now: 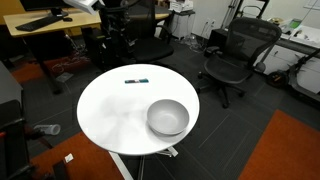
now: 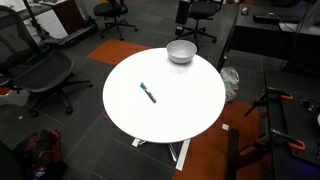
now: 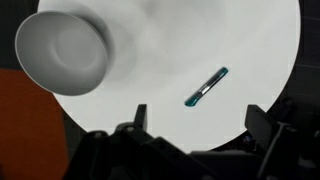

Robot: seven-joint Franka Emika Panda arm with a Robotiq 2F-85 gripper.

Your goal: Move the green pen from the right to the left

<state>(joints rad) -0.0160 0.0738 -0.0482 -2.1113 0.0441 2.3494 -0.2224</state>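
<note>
- Wrist view first: the tool (image 3: pixel 199 120) comes in from the bottom edge with its two dark fingers (image 3: pixel 140 117) spread wide. The gap between them is empty, and it has hold of nothing.
- The tool sits up above the counter (image 3: pixel 170 40) and touches none of the things on it.
- The green pen (image 3: pixel 207 88) lies flat on the white counter top at a slant. In the wrist view it shows just beyond the gap between the fingers, clear of both.
- In an exterior view the green pen (image 1: pixel 136 80) lies close to the far rim of the round counter (image 1: pixel 110 110). In an exterior view from another place the pen (image 2: pixel 148 92) shows as a short slanted stroke left of the middle of the counter (image 2: pixel 185 105).
- The grey bowl (image 3: pixel 62 52) stands upright and looks empty, up in the left corner of the wrist view.
- In both exterior views the bowl (image 1: pixel 168 117) (image 2: pixel 181 50) stands near the rim of the counter, well apart from the pen.
- Both exterior views show the tool.
- Around the counter there are black office chairs (image 1: pixel 235 55) (image 2: pixel 35 65) on dark floor.
- A patch of orange carpet (image 1: pixel 285 150) shows by the foot of the counter.
</note>
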